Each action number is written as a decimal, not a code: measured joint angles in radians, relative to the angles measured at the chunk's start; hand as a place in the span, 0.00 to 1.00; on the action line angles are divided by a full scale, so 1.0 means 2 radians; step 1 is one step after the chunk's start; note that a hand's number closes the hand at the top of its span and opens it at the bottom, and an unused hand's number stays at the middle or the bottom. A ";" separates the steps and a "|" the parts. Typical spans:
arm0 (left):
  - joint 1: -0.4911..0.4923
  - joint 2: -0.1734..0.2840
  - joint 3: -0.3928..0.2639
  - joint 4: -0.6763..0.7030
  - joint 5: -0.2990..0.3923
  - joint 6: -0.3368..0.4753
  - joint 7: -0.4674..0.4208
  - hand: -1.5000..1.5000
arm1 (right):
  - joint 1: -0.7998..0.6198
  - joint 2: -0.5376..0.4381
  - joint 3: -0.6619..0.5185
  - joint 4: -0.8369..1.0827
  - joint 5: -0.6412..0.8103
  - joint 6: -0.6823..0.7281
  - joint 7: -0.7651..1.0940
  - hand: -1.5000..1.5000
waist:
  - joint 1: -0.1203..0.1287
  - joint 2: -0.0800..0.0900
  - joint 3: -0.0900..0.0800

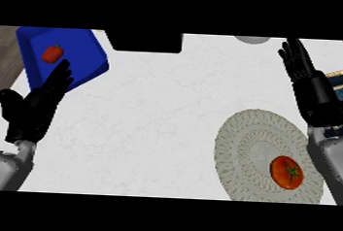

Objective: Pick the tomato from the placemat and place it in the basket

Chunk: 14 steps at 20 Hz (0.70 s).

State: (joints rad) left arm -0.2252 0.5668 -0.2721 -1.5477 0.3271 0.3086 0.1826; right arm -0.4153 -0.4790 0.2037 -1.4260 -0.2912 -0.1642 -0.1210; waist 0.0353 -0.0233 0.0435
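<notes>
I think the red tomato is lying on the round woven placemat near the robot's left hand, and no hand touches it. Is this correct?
Not quite: the side is wrong. In the head view, the red tomato lies on the round woven placemat near the robot's right arm, below the black right hand. The black left hand is across the counter. No hand touches the tomato.

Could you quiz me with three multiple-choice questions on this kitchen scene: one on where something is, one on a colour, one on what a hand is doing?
1. Where is the tomato?
A on the round placemat
B in the tray
C in a hand

2. What colour is the tray at upper left?
A green
B blue
C yellow

3. The right hand is:
A clutching the tomato
B open, holding nothing
C pressing the placemat

Answers: 1 A, it sits on the woven mat. 2 B, plainly blue. 3 B, straight fingers far above the tomato.
</notes>
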 measured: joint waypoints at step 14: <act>0.124 -0.049 -0.017 0.066 0.028 -0.009 -0.003 0.50 | 0.114 0.032 0.095 -0.167 -0.054 0.196 -0.083 0.00 | -0.024 0.006 -0.018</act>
State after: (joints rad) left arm 0.0219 0.4690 -0.3060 -1.4157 0.3839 0.2899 0.1771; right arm -0.1881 -0.4146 0.3938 -1.7591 -0.3995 0.2278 -0.2872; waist -0.0127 -0.0107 0.0065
